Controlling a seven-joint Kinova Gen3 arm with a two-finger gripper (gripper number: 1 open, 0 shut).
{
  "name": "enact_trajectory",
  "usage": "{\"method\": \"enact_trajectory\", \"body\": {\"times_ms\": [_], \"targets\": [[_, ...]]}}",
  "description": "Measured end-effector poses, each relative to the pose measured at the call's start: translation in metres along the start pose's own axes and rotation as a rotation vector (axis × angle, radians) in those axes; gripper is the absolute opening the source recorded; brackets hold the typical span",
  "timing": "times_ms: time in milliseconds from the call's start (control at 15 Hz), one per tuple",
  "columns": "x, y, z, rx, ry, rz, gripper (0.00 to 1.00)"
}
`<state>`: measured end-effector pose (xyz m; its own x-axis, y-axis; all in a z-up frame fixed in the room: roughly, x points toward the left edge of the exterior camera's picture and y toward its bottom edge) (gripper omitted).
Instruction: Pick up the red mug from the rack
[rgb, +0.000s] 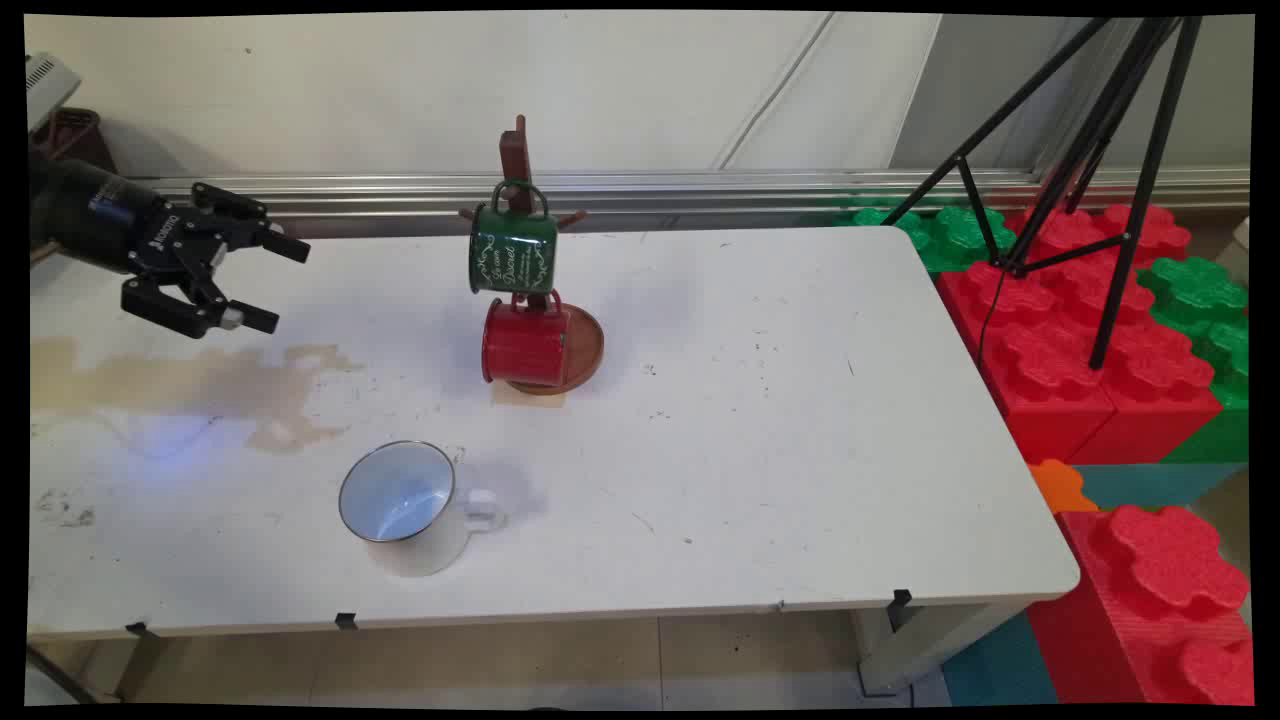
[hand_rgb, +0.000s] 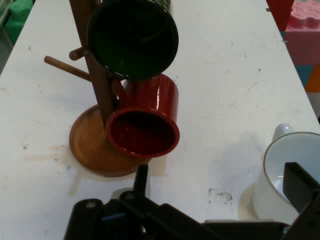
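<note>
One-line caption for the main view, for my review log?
Open gripper hovers at the white table's left, away from a wooden mug tree hanging green mug and red mug; white mug sits nearer.

The black tool (rgb: 268, 282) is seen at the far left of the main view, carried at a slant and pointed toward the picture's right. Its two fingers (rgb: 285, 246) are spread wide apart, one above the other, and nothing is held between them. The tool is raised off the counter (rgb: 800, 450) and touches nothing. In the hand view, the black linkage and one finger (hand_rgb: 299, 185) are seen rising from the bottom edge.
</note>
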<state>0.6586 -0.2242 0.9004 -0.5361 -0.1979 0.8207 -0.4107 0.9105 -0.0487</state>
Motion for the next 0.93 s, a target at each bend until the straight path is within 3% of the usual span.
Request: {"method": "enact_trajectory", "body": {"times_ms": [933], "targets": [[-0.033, -0.01, 0.076, -0.043, 0.029, -0.046, 1.0]]}}
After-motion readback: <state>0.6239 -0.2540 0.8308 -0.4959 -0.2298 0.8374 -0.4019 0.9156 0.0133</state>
